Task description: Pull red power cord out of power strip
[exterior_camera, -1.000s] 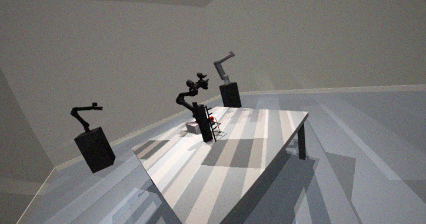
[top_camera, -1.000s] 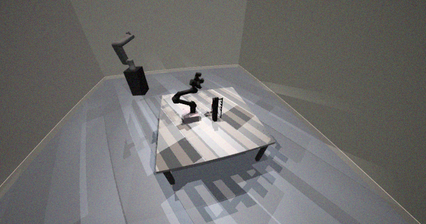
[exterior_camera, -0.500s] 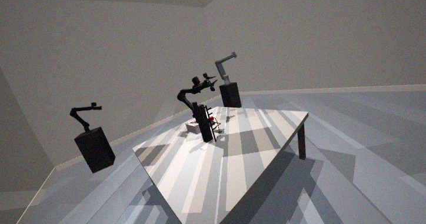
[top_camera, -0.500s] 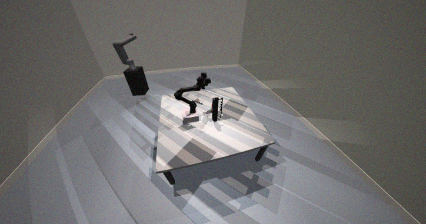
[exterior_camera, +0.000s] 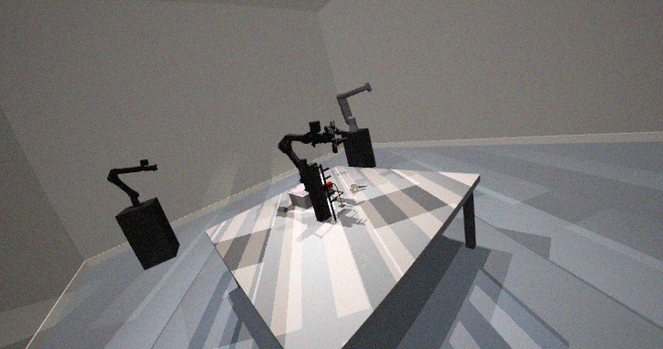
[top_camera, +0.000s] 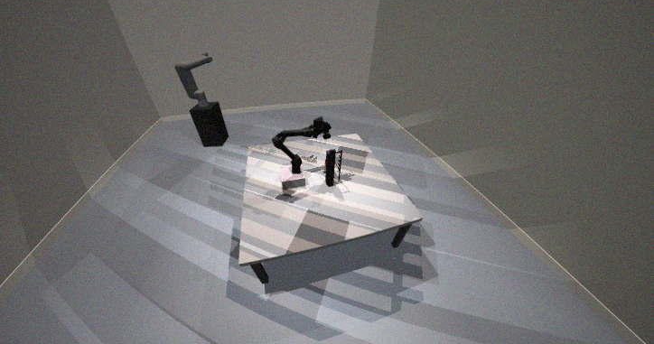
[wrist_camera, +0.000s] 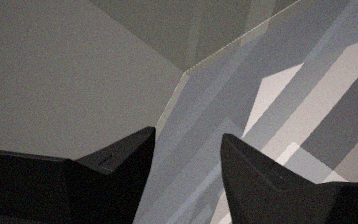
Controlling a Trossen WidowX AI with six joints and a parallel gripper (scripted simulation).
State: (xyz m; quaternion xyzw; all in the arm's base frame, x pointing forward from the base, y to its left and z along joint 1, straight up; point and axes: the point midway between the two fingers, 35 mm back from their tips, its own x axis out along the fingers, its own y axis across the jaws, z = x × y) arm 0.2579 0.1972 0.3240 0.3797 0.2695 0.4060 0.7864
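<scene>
The red plug (top_camera: 325, 163) (exterior_camera: 328, 185) is a small red spot against the tall black upright block (top_camera: 330, 170) (exterior_camera: 317, 193), on the side away from the exterior camera. A thin orange-looking cord hangs from it in that view. The power strip cannot be told apart from the dark upright, and the frames do not show whether the plug is seated. My gripper (wrist_camera: 190, 132) is partly open, with nothing between the fingers. It is in the air above the upright and the red plug, touching neither. The wrist view shows no plug, cord or strip.
A thin black rack with prongs (top_camera: 339, 163) stands close beside the upright. My arm's base sits on a pale block (top_camera: 293, 179) (exterior_camera: 300, 197) on the striped-looking table (top_camera: 274, 231) (exterior_camera: 342, 272). Other arms stand on black pedestals (top_camera: 209, 124) (exterior_camera: 147, 233) beyond the table.
</scene>
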